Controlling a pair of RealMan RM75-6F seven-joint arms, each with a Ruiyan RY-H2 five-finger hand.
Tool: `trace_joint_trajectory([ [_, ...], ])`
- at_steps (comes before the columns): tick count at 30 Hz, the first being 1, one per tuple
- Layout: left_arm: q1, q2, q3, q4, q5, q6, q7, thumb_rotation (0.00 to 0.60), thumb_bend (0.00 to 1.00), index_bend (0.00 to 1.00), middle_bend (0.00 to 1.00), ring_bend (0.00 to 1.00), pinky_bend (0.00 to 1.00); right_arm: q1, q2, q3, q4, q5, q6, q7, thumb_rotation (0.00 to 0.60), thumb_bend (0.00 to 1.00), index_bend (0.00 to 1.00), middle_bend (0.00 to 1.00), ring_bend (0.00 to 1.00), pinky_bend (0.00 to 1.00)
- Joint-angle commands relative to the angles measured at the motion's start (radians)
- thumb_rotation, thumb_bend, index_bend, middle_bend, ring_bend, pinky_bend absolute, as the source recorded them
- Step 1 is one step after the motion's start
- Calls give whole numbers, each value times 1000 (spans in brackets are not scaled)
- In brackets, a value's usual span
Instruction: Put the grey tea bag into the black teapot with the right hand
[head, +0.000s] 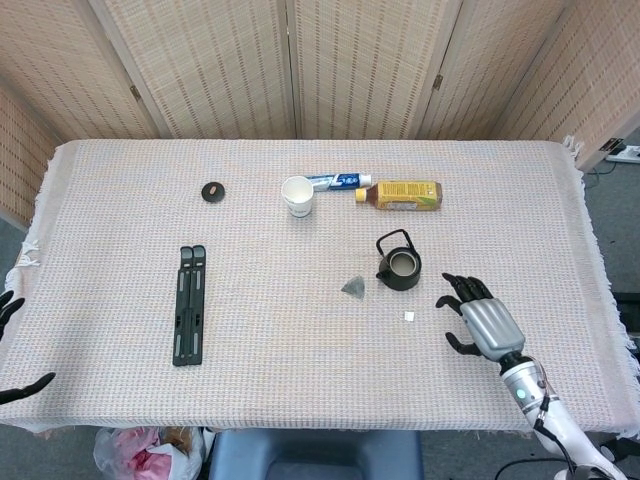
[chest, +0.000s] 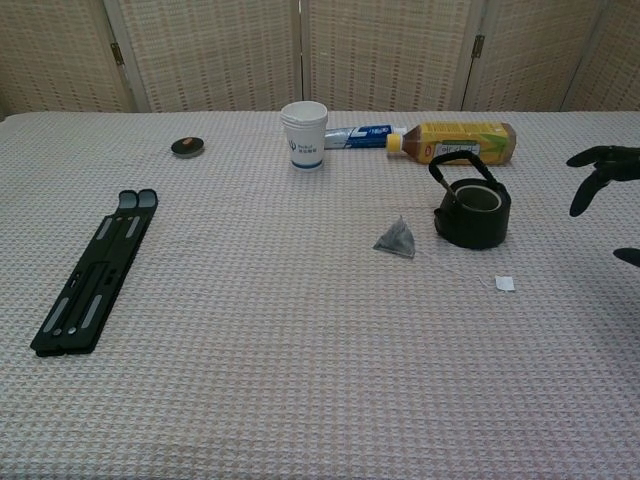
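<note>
The grey tea bag (head: 353, 286) (chest: 396, 238) lies on the cloth just left of the black teapot (head: 399, 264) (chest: 472, 212). The pot stands upright, lid off, handle raised. A thin string runs from the bag to a small white tag (head: 409, 316) (chest: 505, 284) in front of the pot. My right hand (head: 483, 320) (chest: 603, 172) hovers open with fingers spread, to the right of the pot and tag, holding nothing. Only dark fingertips of my left hand (head: 14, 350) show at the left edge of the head view.
Behind the pot lie a yellow tea bottle (head: 402, 194) (chest: 459, 141) and a toothpaste tube (head: 335, 181), with a white paper cup (head: 298, 196) (chest: 304, 134) beside them. A small black disc (head: 212, 191) and a folded black stand (head: 189, 303) (chest: 93, 271) sit to the left.
</note>
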Motion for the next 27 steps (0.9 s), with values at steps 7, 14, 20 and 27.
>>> trace_joint_trajectory([
  [7,5,6,2,2,1,0,-11,600,135,0,0,35,279,41,-80,12,37,108,9,-120,600,297,381,87,0,0],
  [14,8,10,3,9,5,6,-28,600,135,0,0,36,279,67,-98,17,35,190,0,-172,600,298,382,250,0,0],
  [20,11,13,2,14,7,12,-44,600,135,0,0,36,279,89,-123,15,36,235,3,-212,600,298,382,222,0,0],
  [27,9,22,7,30,20,11,-80,600,135,0,0,36,279,137,-166,22,34,340,10,-312,600,298,386,216,0,0],
])
